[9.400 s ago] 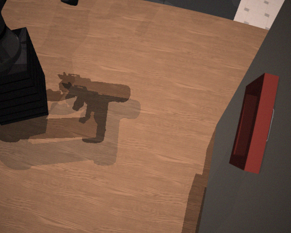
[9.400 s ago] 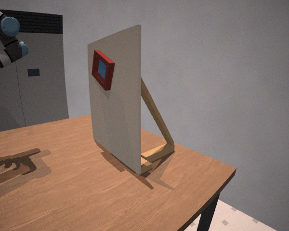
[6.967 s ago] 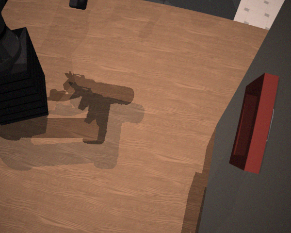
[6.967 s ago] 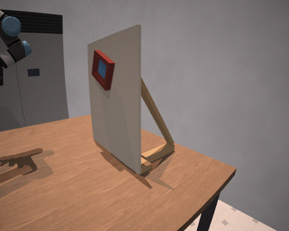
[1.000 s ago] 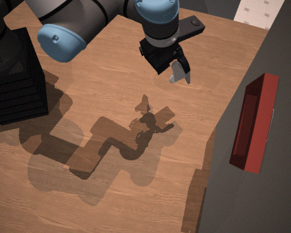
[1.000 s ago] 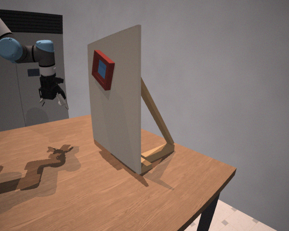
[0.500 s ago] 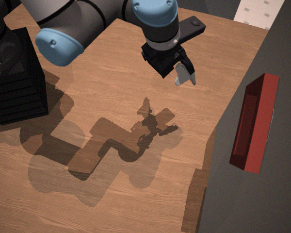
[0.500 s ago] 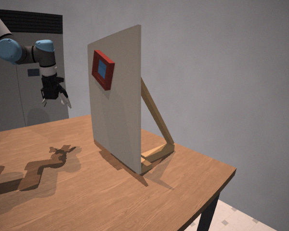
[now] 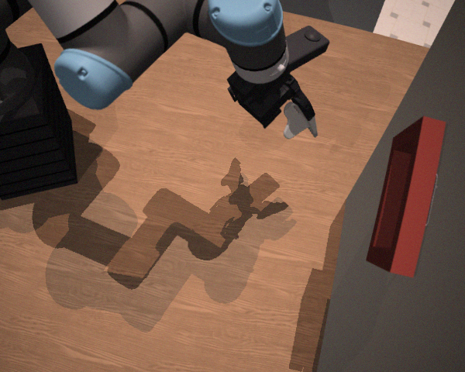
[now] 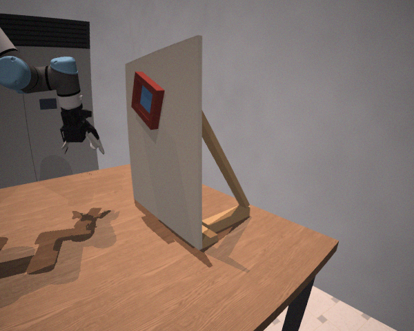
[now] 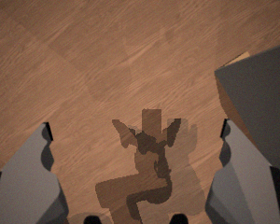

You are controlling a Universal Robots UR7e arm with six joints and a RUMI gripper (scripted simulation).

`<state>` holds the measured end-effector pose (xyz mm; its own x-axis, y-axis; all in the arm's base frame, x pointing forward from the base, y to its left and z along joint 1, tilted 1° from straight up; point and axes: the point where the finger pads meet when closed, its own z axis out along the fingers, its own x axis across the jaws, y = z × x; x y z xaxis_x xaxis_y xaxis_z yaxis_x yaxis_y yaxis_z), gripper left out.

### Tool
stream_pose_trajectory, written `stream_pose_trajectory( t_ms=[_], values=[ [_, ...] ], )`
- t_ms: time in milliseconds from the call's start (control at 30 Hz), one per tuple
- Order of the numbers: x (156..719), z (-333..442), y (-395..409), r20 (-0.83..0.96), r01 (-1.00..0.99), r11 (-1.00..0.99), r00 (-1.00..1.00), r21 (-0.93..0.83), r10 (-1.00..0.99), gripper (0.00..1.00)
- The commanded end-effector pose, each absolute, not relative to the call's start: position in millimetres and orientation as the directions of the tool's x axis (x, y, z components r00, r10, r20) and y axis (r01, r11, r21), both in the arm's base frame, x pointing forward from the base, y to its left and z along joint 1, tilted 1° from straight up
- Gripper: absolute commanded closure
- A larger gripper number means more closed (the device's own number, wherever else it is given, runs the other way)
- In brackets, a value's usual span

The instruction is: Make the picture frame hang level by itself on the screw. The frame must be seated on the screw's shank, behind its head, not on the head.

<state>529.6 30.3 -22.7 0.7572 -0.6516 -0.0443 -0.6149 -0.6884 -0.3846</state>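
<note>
The red picture frame (image 9: pixel 417 200) (image 10: pixel 156 107) with a blue picture (image 10: pixel 146 98) is up against the front of the upright board (image 9: pixel 369 312) (image 10: pixel 168 160). In the exterior view it looks tilted, its nearer side lower. A thin light wire (image 9: pixel 431 204) shows behind its top. The screw is hidden, so I cannot tell whether the wire sits on the shank or the head. My gripper (image 10: pixel 83 149) (image 11: pixel 136 121) is open and empty, above the table, in front of the board and apart from the frame. It points down with its fingers wide apart.
The board stands on the wooden table (image 9: pixel 177 152) (image 10: pixel 110 303) with a wooden brace (image 10: pixel 224 167) behind it. Its corner (image 11: pixel 257 79) shows at the right of the wrist view. The arm's black ribbed base (image 9: pixel 32 152) is at the left in the top view.
</note>
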Motion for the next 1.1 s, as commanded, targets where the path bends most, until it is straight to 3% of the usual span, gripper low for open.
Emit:
stream_pose_trajectory(
  t_ms=[0, 1067],
  values=[
    [531.4, -22.0, 28.9, -0.034, -0.606, -0.694, 0.762, -0.389, -0.646, 0.0],
    [533.9, -21.4, 26.5, -0.018, -0.59, -0.705, 0.771, -0.394, -0.636, 0.0]
  ],
)
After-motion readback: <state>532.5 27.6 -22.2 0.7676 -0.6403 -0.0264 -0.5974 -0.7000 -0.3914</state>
